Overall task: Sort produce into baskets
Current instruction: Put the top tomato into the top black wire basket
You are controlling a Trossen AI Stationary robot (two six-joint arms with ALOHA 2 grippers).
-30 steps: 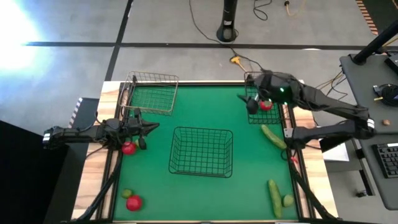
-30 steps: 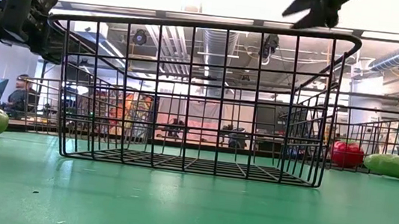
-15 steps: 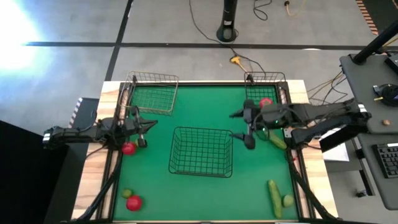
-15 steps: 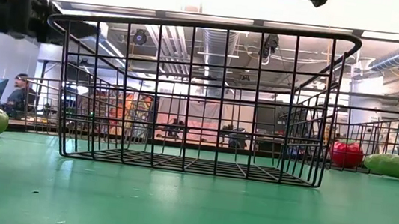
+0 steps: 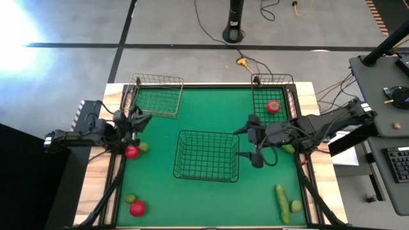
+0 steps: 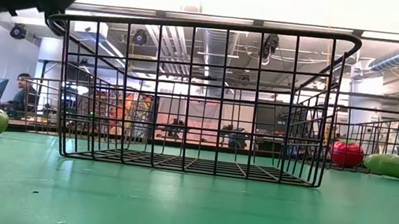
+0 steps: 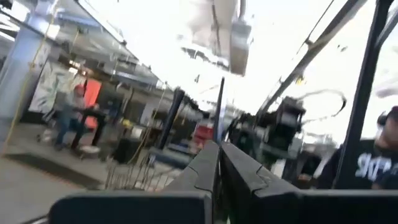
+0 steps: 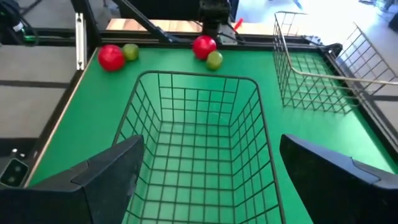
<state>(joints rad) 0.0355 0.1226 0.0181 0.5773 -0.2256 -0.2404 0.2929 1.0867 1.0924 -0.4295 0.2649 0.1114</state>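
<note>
Table (image 5: 192, 211): green mat, wood edges, both arms working over it.

Big center basket (image 5: 207, 155) is sitting empty. Left-far basket (image 5: 155, 96) is looking empty too. Right-far basket (image 5: 273, 105) is holding one tomato (image 5: 273, 107), the only item sorted so far, judging by what's lying where.

Right gripper (image 5: 249, 139) is hovering just beside the center basket's right wall, jaws spread wide, carrying nothing. Left gripper (image 5: 139, 119) is sitting at the left edge, fingers pressed together, nothing in them.

Still loose on the mat:
- cucumber (image 5: 282, 202) at near right, lime (image 5: 296, 206) just beside it
- second cucumber (image 5: 287, 147), mostly hidden under the right arm
- tomato (image 5: 131, 152) with a lime (image 5: 143, 147) touching or nearly touching, just by the left gripper
- tomato (image 5: 137, 207) and lime (image 5: 130, 199) at near left

So one in, seven to go; I'm calling it early stage.

Writing/labels: none readable on baskets, mat or arms.
</note>
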